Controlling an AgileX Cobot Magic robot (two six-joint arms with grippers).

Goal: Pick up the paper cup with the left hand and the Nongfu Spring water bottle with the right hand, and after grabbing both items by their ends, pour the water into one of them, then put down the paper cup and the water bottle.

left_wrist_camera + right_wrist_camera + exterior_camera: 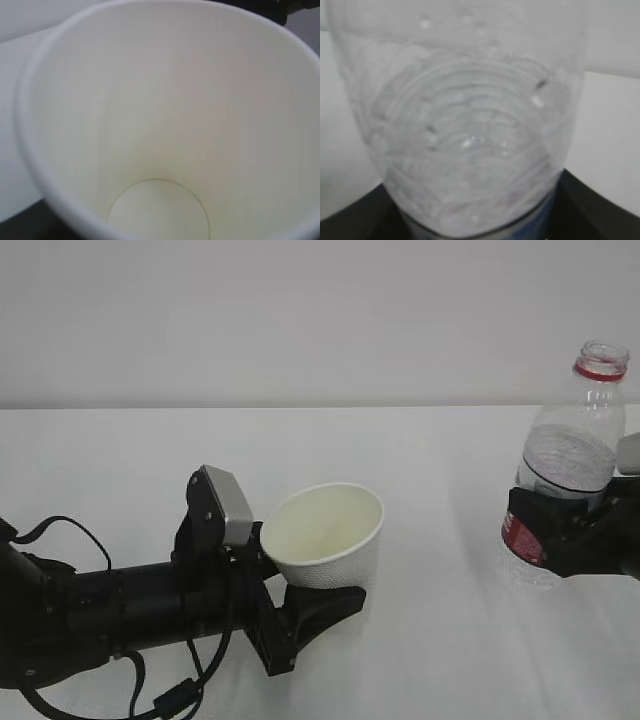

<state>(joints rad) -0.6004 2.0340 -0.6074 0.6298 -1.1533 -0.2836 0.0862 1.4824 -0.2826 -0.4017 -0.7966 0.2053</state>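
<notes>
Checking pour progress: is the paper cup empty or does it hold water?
Empty. The left wrist view looks straight into the paper cup and shows a dry, bare cream bottom, with no liquid surface.

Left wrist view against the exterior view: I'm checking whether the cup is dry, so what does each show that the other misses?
Only the left wrist view shows the paper cup down to its round bottom, which looks dry and empty. Only the exterior view shows the left hand gripping the cup, tilted toward the camera, above the table, and the right hand holding the uncapped Nongfu Spring water bottle upright, well apart from the cup. Both show the cup's cream inside and white rim.
</notes>
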